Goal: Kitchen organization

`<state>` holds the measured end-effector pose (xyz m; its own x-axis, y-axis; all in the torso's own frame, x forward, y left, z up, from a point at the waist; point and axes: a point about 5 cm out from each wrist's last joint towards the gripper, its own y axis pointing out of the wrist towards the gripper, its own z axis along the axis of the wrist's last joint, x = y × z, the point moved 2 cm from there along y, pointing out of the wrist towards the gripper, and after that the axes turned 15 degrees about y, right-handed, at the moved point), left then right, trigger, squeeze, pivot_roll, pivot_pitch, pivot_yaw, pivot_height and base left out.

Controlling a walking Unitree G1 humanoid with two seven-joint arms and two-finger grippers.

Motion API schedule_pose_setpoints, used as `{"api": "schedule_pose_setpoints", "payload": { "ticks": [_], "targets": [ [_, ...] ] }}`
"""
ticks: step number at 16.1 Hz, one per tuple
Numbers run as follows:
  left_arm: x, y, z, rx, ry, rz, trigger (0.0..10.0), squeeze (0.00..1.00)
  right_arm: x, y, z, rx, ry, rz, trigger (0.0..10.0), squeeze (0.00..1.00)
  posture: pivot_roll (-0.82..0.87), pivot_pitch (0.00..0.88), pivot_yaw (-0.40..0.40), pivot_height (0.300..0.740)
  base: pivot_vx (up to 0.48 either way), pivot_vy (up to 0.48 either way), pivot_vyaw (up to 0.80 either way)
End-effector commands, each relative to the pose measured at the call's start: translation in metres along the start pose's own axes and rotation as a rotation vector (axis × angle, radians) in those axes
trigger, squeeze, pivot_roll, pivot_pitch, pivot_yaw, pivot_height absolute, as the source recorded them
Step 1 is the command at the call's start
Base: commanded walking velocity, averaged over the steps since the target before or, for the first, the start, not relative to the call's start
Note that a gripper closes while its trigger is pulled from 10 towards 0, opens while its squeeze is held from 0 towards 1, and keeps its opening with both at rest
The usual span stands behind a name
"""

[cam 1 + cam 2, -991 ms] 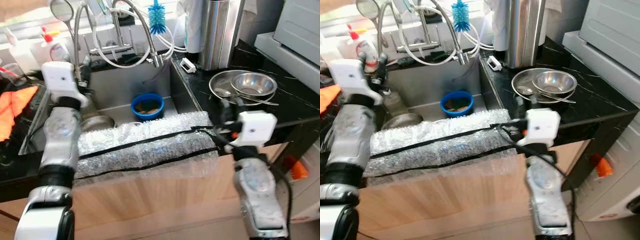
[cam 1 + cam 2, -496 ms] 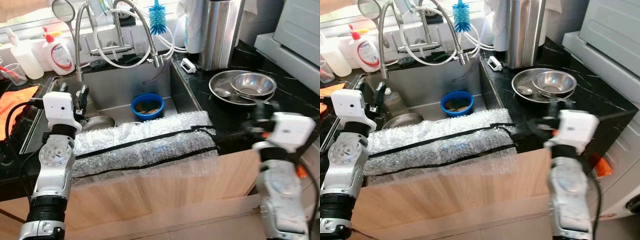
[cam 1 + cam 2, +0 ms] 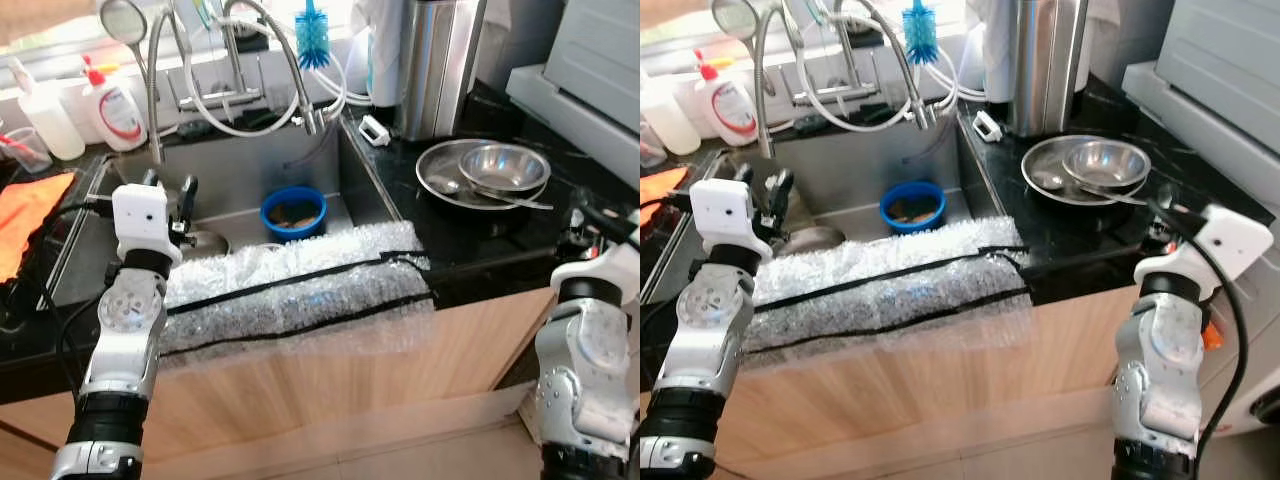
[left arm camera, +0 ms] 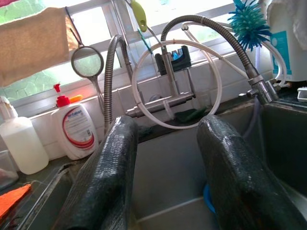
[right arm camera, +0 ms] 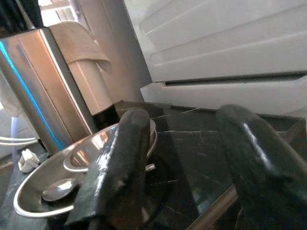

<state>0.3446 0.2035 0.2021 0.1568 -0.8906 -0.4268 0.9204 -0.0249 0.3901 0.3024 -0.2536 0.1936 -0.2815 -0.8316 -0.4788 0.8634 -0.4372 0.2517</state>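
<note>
L gripper [image 3: 170, 195] – jaws apart, over sink [image 3: 240, 175] left side | R gripper [image 3: 1167, 212] – jaws apart, empty, near counter's [image 3: 500, 235] right edge | blue bowl [image 3: 294, 212] in sink; steel bowls [image 3: 487, 172] far right

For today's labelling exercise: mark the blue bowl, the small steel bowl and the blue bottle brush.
blue bowl [image 3: 294, 212], left eye view, on its rim.
small steel bowl [image 3: 505, 165], left eye view, on its inner wall.
blue bottle brush [image 3: 919, 31], right eye view, on its bristles.
</note>
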Motion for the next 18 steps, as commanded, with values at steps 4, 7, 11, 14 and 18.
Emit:
{"api": "schedule_pose_setpoints", "payload": {
  "ticks": [4,7,11,14,18],
  "targets": [
    [0.0,0.002,0.007,0.02,0.031,-0.015,10.0,0.0,-0.01,0.018,0.001,-0.032,0.098,0.016,10.0,0.18,-0.18,0.0,0.098,0.74,0.0,0.0,0.0],
    [0.002,0.003,0.008,0.025,0.029,-0.022,10.0,0.0,-0.011,0.023,-0.009,-0.1,0.182,0.016,10.0,0.0,-0.18,0.0,0.102,0.74,0.0,0.0,0.0],
    [0.003,0.003,0.009,0.029,0.03,-0.024,10.0,0.0,-0.012,0.025,-0.015,-0.14,0.248,0.007,10.0,0.0,-0.17,0.0,0.102,0.74,0.0,0.0,0.0],
    [0.006,0.005,0.012,0.046,0.044,-0.035,10.0,0.0,-0.009,0.029,-0.031,-0.21,0.334,-0.021,10.0,0.0,-0.17,0.0,0.105,0.74,0.0,0.0,0.0],
    [0.001,0.007,0.013,0.055,0.064,-0.04,10.0,0.0,-0.022,0.029,-0.04,-0.29,0.463,0.063,10.0,0.0,-0.17,0.0,0.109,0.74,0.0,0.0,0.0]
  ]
}}
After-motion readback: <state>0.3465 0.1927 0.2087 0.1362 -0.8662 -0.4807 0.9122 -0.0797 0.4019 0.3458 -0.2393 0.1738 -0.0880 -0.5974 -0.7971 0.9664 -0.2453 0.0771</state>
